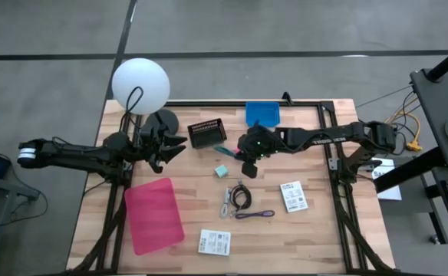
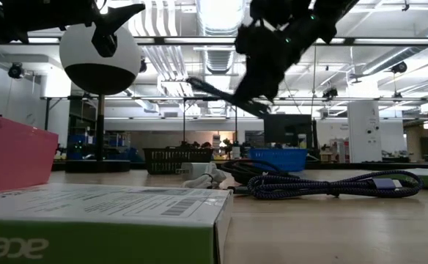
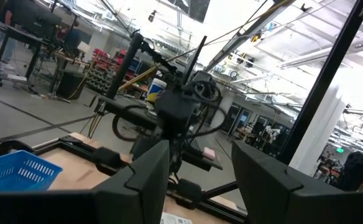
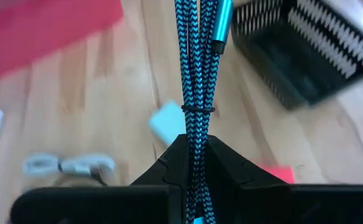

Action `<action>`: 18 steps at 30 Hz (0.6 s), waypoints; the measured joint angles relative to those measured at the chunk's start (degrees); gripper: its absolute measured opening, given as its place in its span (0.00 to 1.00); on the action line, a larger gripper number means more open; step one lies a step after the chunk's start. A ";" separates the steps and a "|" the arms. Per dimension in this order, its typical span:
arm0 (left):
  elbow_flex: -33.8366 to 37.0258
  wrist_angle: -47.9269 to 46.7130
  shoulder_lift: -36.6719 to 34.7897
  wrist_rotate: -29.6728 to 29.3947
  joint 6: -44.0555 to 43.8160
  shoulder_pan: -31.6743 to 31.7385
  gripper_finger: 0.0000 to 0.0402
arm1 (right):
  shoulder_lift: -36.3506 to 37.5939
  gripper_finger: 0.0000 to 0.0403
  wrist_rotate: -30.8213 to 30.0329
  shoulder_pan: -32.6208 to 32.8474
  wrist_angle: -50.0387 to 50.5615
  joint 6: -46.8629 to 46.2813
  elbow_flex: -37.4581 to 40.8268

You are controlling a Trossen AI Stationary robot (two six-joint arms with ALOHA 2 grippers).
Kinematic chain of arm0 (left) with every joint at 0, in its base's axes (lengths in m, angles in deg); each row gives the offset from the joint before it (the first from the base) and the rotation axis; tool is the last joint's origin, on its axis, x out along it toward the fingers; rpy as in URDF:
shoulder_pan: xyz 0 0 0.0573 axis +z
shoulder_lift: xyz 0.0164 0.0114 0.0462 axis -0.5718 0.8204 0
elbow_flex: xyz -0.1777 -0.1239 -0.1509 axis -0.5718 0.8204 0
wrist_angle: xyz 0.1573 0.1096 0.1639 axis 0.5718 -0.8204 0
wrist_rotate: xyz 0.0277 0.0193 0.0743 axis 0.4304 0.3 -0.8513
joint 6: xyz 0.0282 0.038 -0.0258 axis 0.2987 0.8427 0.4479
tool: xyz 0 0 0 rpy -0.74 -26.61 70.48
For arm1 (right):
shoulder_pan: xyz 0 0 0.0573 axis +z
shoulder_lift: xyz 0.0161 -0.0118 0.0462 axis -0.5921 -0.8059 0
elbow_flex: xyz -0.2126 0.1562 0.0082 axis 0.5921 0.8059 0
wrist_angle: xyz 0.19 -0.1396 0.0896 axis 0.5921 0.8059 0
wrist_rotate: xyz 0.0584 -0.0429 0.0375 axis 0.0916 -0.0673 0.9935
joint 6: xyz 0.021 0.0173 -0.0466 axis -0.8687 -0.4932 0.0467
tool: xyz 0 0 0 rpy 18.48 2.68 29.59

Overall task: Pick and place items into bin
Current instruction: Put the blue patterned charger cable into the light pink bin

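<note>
My right gripper (image 1: 241, 153) hangs above the table's middle, shut on a bundle of teal and black braided cable (image 4: 194, 68) that sticks out toward the black basket (image 1: 206, 134). A pale teal cube (image 1: 222, 170) and a pink cube (image 4: 275, 174) lie on the wood below it. Nearer the front lie a black coiled cable (image 1: 241, 198), a purple cable (image 1: 255, 215) and two white packets (image 1: 293, 195) (image 1: 214, 241). My left gripper (image 1: 179, 147) waits open at the left, raised, with nothing between its fingers. My right gripper pinches the cable bundle (image 4: 195, 140) between its two fingers, just behind a thin tie around the strands. The fingers slant down from the table's right and lie along the bundle. The bundle is lifted clear and juts out ahead of the fingertips, its teal plug (image 4: 220, 28) at the free end.
A blue basket (image 1: 262, 113) stands at the back, right of the black one. A flat pink piece (image 1: 153, 215) lies front left. A white globe lamp (image 1: 140, 84) stands at the back left. A white cable (image 4: 69, 165) lies by the black coil.
</note>
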 joint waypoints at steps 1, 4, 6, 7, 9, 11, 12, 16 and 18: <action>0.00 0.00 0.02 0.00 0.00 0.00 0.40 | 0.00 0.07 0.00 0.09 -0.56 0.20 -0.42; 0.00 0.00 0.00 0.00 0.00 0.01 0.40 | 0.00 0.07 0.02 0.36 -2.94 0.31 -0.79; -0.01 0.01 0.00 0.00 0.00 0.00 0.40 | 0.00 0.07 0.32 0.49 -4.40 0.38 -0.81; 0.00 0.00 0.00 0.00 0.00 0.00 0.40 | 0.00 0.07 0.72 0.57 -5.73 0.38 -0.63; 0.00 0.00 0.00 0.00 0.00 0.00 0.40 | 0.02 0.07 0.99 0.66 -8.34 0.29 0.25; 0.00 0.00 0.02 0.00 0.00 0.00 0.40 | 0.02 0.07 1.11 0.70 -10.90 -0.25 1.29; 0.00 0.00 0.02 0.00 0.00 0.00 0.40 | 0.02 0.07 1.27 0.70 -12.30 -0.69 1.83; -0.01 0.00 0.01 0.00 0.00 0.00 0.40 | 0.02 0.07 1.42 0.68 -17.50 -2.28 3.95; 0.00 0.00 0.02 0.00 0.02 0.00 0.40 | 0.00 0.07 1.44 0.71 -19.74 -2.40 4.84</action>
